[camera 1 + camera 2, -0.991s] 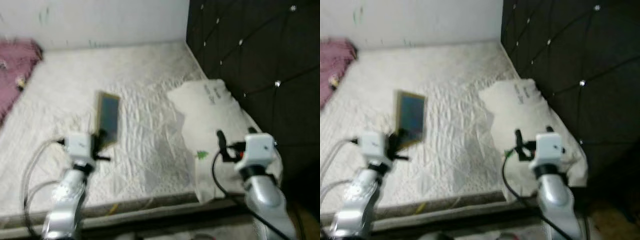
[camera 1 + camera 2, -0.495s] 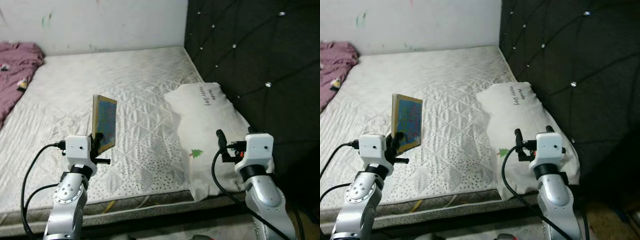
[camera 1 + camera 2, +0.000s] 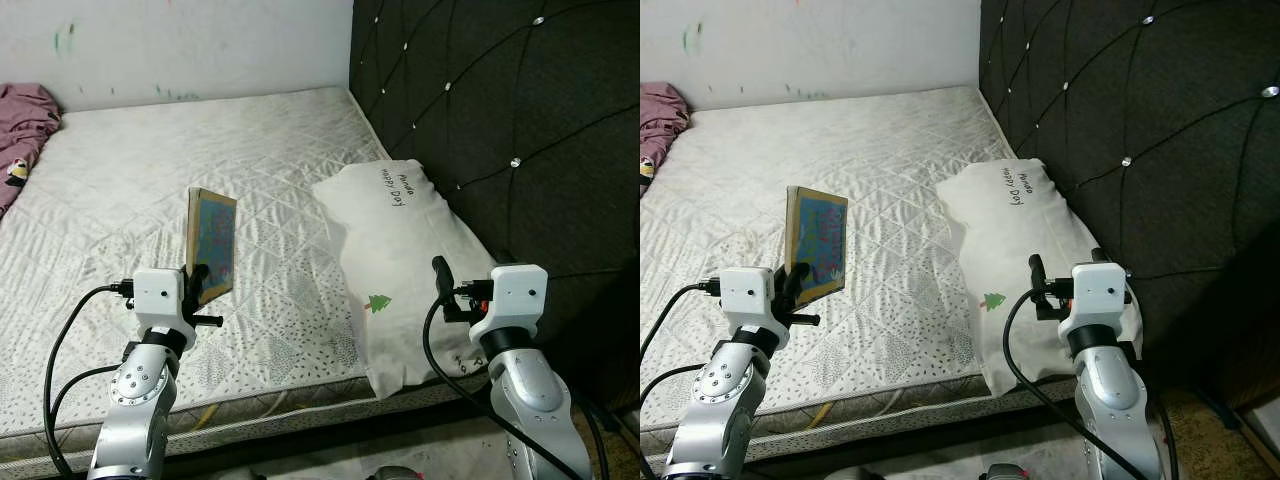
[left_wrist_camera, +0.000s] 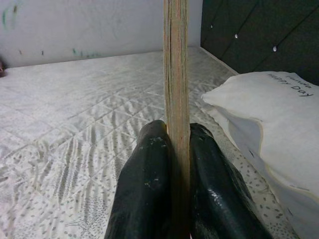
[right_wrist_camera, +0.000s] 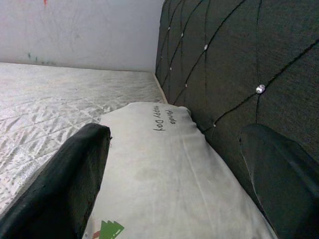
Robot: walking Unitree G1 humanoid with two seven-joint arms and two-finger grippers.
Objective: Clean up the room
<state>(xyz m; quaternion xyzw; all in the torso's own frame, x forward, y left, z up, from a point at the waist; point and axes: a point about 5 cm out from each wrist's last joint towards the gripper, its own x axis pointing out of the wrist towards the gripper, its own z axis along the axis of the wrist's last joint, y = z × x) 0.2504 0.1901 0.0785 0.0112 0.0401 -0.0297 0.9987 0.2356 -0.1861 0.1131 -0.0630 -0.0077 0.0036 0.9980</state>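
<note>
Keeping the left gripper [image 4: 172, 164] clamped on the book [image 3: 211, 245] — right gripper [image 5: 174, 184] agape — carry it upright off the bed [image 3: 110, 190].

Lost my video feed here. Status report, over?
Left gripper shut on book, held upright above mattress. Right gripper open, hovering over white pillow by headboard. Pink cloth at mattress's far left corner.

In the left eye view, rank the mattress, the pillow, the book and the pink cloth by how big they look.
1. mattress, by far the largest.
2. pillow.
3. book, held upright in the left gripper; it is nearer the camera, so it looks inflated.
4. pink cloth; it is cut off at the picture's edge, so its rank is unsure.
</note>
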